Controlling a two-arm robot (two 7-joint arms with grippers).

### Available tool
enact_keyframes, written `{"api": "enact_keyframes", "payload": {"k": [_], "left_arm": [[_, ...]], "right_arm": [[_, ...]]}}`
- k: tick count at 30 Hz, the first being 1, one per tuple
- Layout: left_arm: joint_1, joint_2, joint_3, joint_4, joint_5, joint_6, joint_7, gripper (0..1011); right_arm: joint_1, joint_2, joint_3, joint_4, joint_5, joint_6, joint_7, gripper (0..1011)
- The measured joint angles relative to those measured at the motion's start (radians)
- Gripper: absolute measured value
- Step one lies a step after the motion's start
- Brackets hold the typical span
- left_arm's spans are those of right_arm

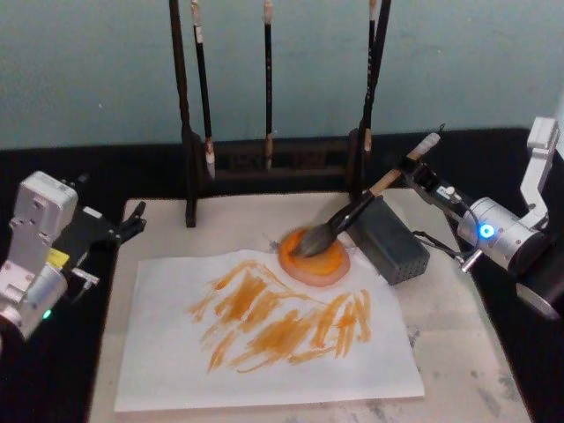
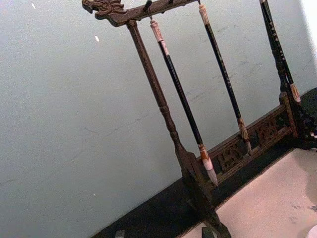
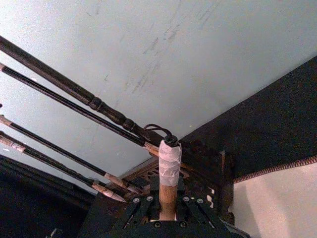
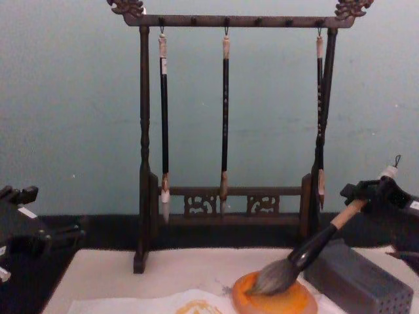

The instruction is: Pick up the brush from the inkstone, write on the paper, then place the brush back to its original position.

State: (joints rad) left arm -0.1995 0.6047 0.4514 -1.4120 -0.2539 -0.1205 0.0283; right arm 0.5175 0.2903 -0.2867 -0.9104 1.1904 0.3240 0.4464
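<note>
The brush (image 1: 352, 214) leans with its fat grey tuft on the round orange inkstone (image 1: 330, 269), and its tan handle rises toward the back right. My right gripper (image 1: 412, 169) is shut on the upper handle just below the white end. In the right wrist view the white-wrapped end (image 3: 170, 163) stands up between the fingers (image 3: 143, 210). The chest view shows the brush (image 4: 314, 247) slanting down from the right gripper (image 4: 360, 196) onto the inkstone (image 4: 294, 304). The white paper (image 1: 264, 370) with orange strokes lies in front of the inkstone. At the table's left edge my left gripper (image 1: 130, 225) rests open, away from everything.
A dark wooden rack (image 1: 267, 159) with thin black brushes hanging stands behind the mat. A dark grey block (image 1: 392, 242) sits right of the inkstone, under the brush handle. The beige mat (image 1: 458, 335) lies under the paper on a black cloth.
</note>
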Motion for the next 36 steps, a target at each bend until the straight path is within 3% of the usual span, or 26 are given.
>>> {"api": "enact_keyframes", "payload": {"k": [12, 26, 29, 36], "left_arm": [[0.000, 0.000, 0.000, 0.000, 0.000, 0.000, 0.000, 1001], [0.000, 0.000, 0.000, 0.000, 0.000, 0.000, 0.000, 1001], [0.000, 0.000, 0.000, 0.000, 0.000, 0.000, 0.000, 1001], [0.000, 0.000, 0.000, 0.000, 0.000, 0.000, 0.000, 1001]], "right_arm": [[0.009, 0.009, -0.026, 0.013, 0.014, -0.018, -0.002, 156], [0.009, 0.007, -0.022, 0.013, 0.014, -0.016, -0.001, 160], [0.009, 0.007, -0.022, 0.013, 0.014, -0.015, -0.001, 218], [0.008, 0.006, -0.021, 0.013, 0.013, -0.015, 0.000, 471]]}}
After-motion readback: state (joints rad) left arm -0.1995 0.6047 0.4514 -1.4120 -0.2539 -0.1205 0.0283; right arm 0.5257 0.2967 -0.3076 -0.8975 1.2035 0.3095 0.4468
